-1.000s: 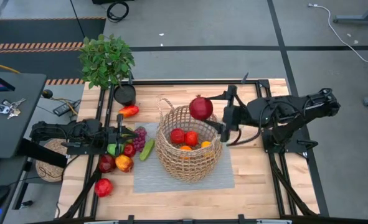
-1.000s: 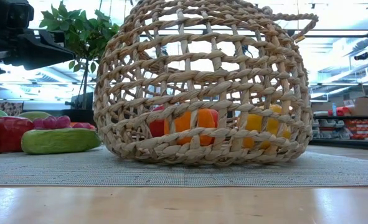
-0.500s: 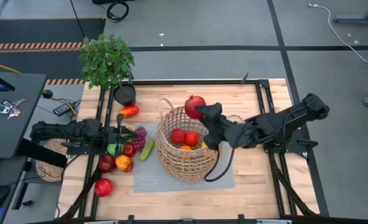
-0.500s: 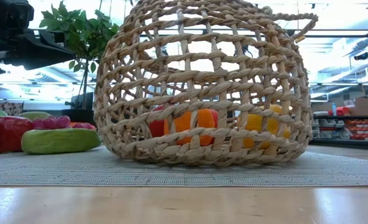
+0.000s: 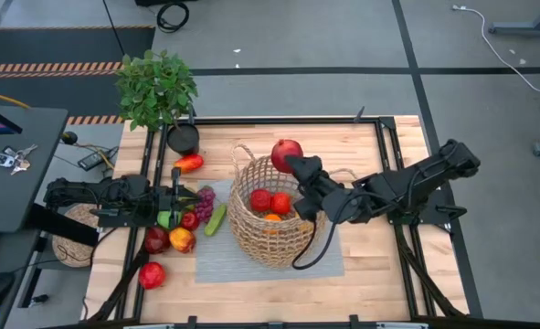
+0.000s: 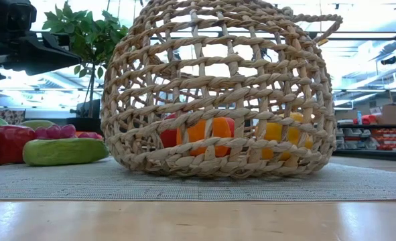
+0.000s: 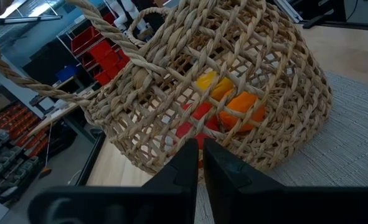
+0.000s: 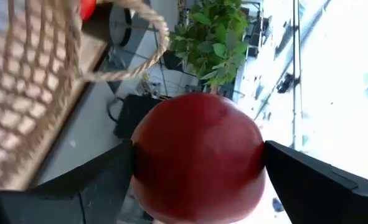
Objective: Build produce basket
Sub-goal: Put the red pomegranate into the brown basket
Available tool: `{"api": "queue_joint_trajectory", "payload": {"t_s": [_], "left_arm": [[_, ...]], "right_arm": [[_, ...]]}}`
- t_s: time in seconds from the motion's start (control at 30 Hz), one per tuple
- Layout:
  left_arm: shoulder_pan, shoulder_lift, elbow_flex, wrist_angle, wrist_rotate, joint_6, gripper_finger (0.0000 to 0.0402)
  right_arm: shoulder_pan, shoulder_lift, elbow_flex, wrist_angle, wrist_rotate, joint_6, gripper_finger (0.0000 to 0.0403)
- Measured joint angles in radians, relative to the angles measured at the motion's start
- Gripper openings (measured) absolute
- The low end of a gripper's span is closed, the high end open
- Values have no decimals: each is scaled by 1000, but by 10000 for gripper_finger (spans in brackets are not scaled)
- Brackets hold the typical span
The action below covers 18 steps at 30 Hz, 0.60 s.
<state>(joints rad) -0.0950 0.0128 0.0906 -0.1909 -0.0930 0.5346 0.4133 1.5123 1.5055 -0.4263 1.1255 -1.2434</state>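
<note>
The basket (image 5: 271, 213) is seen at the centre of the high view, standing on a grey mat (image 5: 215, 260) on the wooden table (image 5: 379, 274), with red and orange fruit inside. A large dark red fruit (image 5: 286, 154) is held between the wide-spread fingers of the right gripper (image 5: 294, 163), just above the upper rim of the basket. In the right wrist view the fruit (image 8: 198, 155) is clamped from both sides. The left gripper (image 5: 174, 199) is kept closed and empty at centre left, above the loose produce (image 5: 180, 228) lying left of the basket: grapes, cucumber, apples, a pepper. A potted plant (image 5: 157, 87) is seen at upper left.
</note>
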Motion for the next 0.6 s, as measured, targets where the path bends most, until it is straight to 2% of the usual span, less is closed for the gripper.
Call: {"api": "queue_joint_trajectory", "payload": {"t_s": [0.1, 0.2, 0.6], "left_arm": [[0, 0, 0, 0, 0, 0, 32], [0, 0, 0, 0, 0, 0, 35], [0, 0, 0, 0, 0, 0, 28]], "right_arm": [[-6, -12, 0, -2, -14, 179, 355], [-25, -38, 0, -4, -82, 333, 355], [-135, -152, -5, -124, -537, 833, 355]]}}
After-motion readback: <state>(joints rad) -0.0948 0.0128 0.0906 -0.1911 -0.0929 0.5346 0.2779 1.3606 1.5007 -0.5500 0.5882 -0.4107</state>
